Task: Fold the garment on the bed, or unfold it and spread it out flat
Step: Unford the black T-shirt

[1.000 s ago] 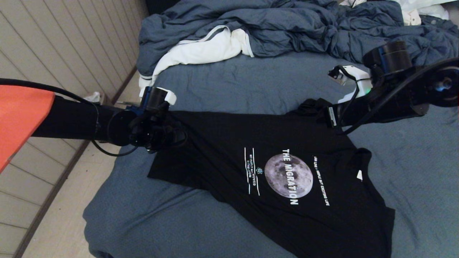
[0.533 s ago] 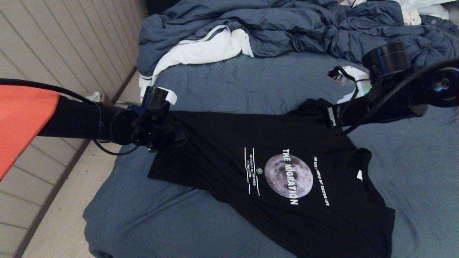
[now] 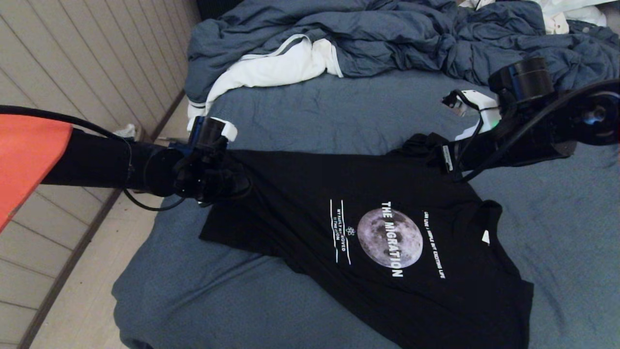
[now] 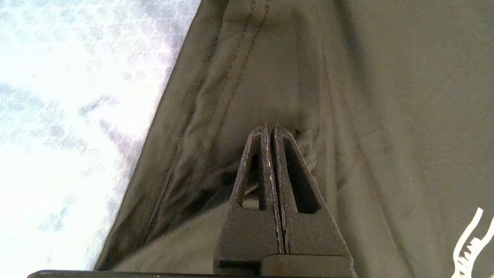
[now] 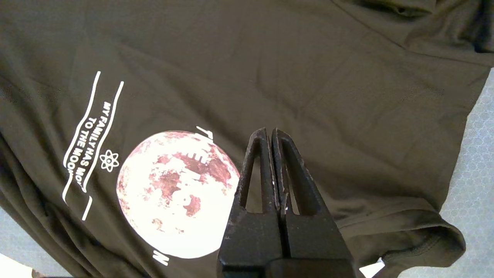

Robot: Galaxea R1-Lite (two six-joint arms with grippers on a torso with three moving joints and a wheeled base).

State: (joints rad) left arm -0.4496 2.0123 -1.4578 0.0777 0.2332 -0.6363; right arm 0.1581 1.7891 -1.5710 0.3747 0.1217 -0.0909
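Observation:
The garment (image 3: 300, 194), a black T-shirt with a grey moon print (image 3: 390, 237), lies spread on the bed (image 3: 315, 111), its hem toward the left edge. My left gripper (image 3: 237, 182) is just inside the hem, partway along it. In the left wrist view the left gripper (image 4: 270, 126) is shut, its tips pinching puckered cloth of the garment (image 4: 386, 96) beside the stitched hem. My right gripper (image 3: 428, 152) hovers by the far sleeve. In the right wrist view it (image 5: 270, 131) is shut with nothing in it, above the garment (image 5: 308, 58) near the moon print (image 5: 173, 193).
A rumpled blue-grey duvet (image 3: 387, 34) and a white cloth with grey trim (image 3: 276, 65) lie across the far end of the bed. A panelled wall (image 3: 72, 58) and a strip of floor (image 3: 97, 291) run along the bed's left edge.
The left gripper has gone from open to shut on the shirt's cloth beside the hem. Both arms have stayed almost where they were, and the shirt has not shifted.

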